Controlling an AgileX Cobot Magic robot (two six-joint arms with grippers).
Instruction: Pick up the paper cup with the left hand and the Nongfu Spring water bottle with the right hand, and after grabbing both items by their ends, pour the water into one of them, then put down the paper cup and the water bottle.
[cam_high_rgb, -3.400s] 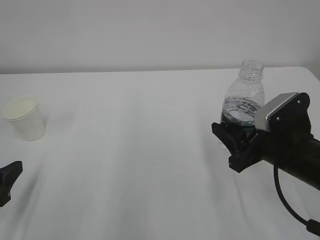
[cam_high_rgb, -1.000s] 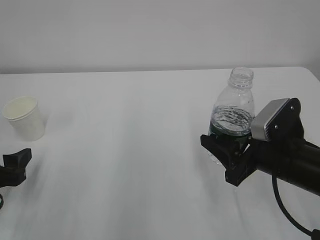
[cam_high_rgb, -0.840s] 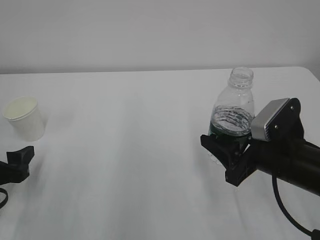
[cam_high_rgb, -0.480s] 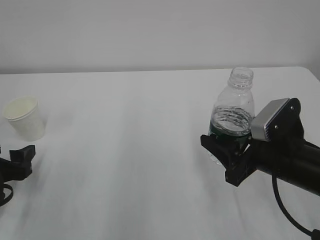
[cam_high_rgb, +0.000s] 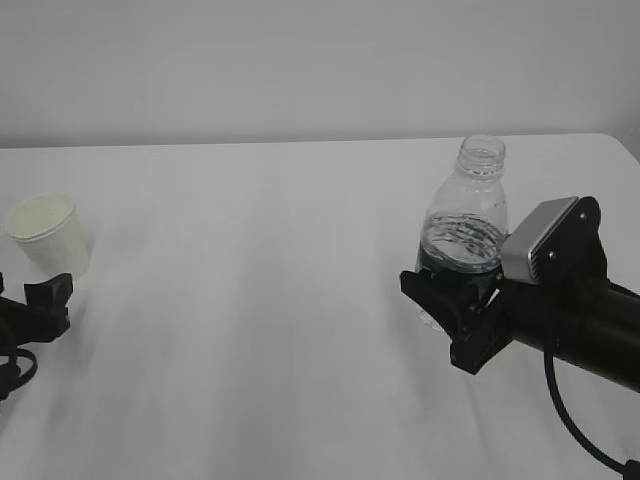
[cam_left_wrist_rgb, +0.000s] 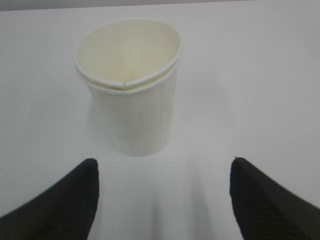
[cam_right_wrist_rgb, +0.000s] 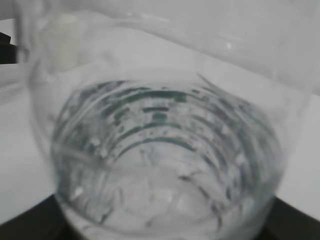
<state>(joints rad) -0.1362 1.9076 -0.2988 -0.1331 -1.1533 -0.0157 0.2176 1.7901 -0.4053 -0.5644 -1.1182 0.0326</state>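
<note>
The white paper cup (cam_high_rgb: 45, 236) stands upright at the far left of the table. My left gripper (cam_high_rgb: 38, 306) sits low just in front of it, open and empty. In the left wrist view the cup (cam_left_wrist_rgb: 131, 85) is ahead of the two black fingertips (cam_left_wrist_rgb: 75, 197), not between them. The clear Nongfu Spring water bottle (cam_high_rgb: 466, 215) stands upright and capless on the right, with my right gripper (cam_high_rgb: 455, 295) shut on its lower body at the dark green label. The water (cam_right_wrist_rgb: 165, 155) fills its lower part. Whether the bottle's base touches the table is unclear.
The white table (cam_high_rgb: 260, 330) stretches between cup and bottle, with a pale wall behind its far edge. The right arm's silver-grey plate (cam_high_rgb: 545, 240) and a black cable (cam_high_rgb: 570, 410) sit at the right front.
The left gripper has crept forward toward the cup. The right gripper and bottle have held still over the last second, after earlier shifting left and nearer.
</note>
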